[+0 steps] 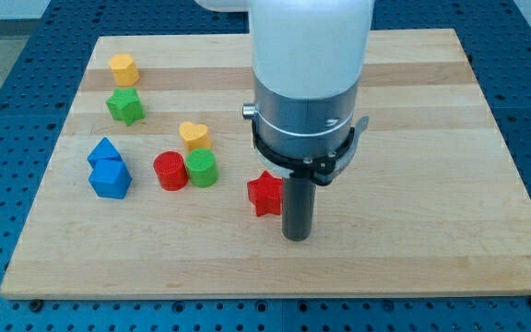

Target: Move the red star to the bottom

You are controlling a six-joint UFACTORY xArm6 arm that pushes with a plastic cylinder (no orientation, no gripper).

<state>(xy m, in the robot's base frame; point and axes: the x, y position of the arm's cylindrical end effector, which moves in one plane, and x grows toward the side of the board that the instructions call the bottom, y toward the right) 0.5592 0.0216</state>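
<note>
The red star (265, 194) lies on the wooden board (413, 138), a little below the board's middle. My tip (298, 237) is the lower end of the dark rod and stands just right of the star and slightly below it, very close to its right edge. Whether the rod touches the star cannot be told. The arm's white and grey body hides the board above the star.
Left of the star sit a green cylinder (202, 169), a red cylinder (170, 171) and a yellow heart (194, 136). Two blue blocks (109, 170) are at the left. A green star (125, 106) and a yellow block (123, 69) are at the upper left.
</note>
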